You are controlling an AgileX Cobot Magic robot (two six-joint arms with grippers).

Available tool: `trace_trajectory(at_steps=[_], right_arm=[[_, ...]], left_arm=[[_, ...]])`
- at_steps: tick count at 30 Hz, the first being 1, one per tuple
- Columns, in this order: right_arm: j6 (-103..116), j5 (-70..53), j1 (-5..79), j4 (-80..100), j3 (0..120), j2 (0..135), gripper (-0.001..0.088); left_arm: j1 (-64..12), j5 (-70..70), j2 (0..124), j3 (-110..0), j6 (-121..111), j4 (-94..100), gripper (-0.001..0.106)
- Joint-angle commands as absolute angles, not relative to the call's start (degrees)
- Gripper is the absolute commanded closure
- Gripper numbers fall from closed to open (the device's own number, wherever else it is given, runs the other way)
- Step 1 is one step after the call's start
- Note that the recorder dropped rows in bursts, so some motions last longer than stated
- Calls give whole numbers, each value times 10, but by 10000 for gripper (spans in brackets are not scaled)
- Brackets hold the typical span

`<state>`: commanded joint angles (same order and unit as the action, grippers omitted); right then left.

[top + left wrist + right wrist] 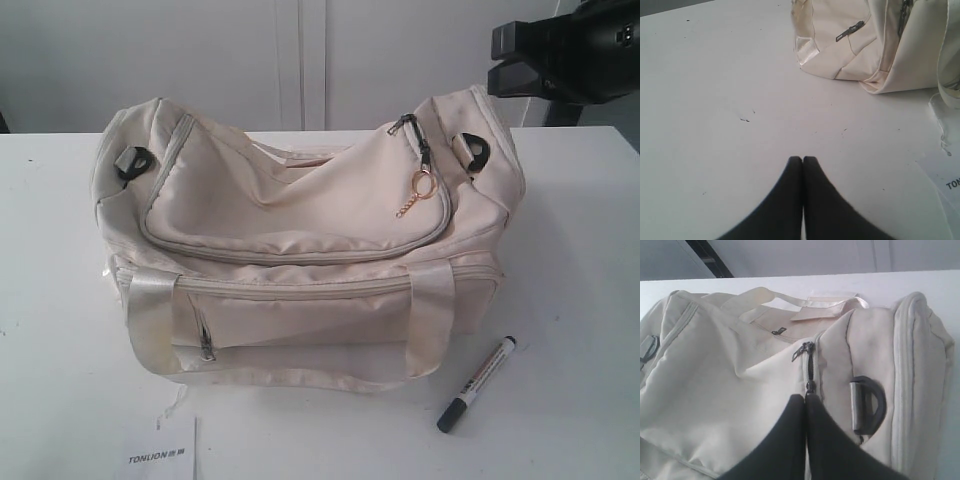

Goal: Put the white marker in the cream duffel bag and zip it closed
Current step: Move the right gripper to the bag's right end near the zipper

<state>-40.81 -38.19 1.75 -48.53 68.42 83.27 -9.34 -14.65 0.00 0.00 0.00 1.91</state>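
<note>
Unzip step: cream duffel bag [300, 230] shut, white marker [478, 384] on desk [570, 290]. L hand [803, 159], R hand [805, 397] clenched empty; I'd pinch zip pull [810, 371] nxt.

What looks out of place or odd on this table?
Little: the cream duffel bag sags in the middle, a loose paper tag lies near it, and the white marker lies beside it.

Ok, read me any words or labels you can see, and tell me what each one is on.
"TONLION": on the white card lying in front of the cream duffel bag; the small characters after it are too blurred to read.
White marker: dark print on the barrel, too small to read.
Bag: no readable text.
</note>
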Motion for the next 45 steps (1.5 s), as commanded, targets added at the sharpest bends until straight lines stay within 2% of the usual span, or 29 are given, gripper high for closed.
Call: trace_trajectory(at_steps=[12, 22, 26, 35, 39, 45], right_arm=[[-392, -446, 17, -463, 784, 944, 868], [-294, -454, 60, -292, 875, 995, 860], [-294, -430, 83, -269, 880, 1006, 766], [-202, -397, 87, -196, 882, 1009, 459], [-147, -398, 87, -154, 882, 1000, 407], [-24, -406, 86, -70, 882, 997, 388]], left_arm=[[-93, -146, 0, 0, 0, 19, 1053], [-93, -146, 0, 0, 0, 19, 1053], [-93, -146, 0, 0, 0, 19, 1053], [-93, -146, 0, 0, 0, 19, 1053], [-93, -146, 0, 0, 0, 19, 1053], [-93, -146, 0, 0, 0, 19, 1053]])
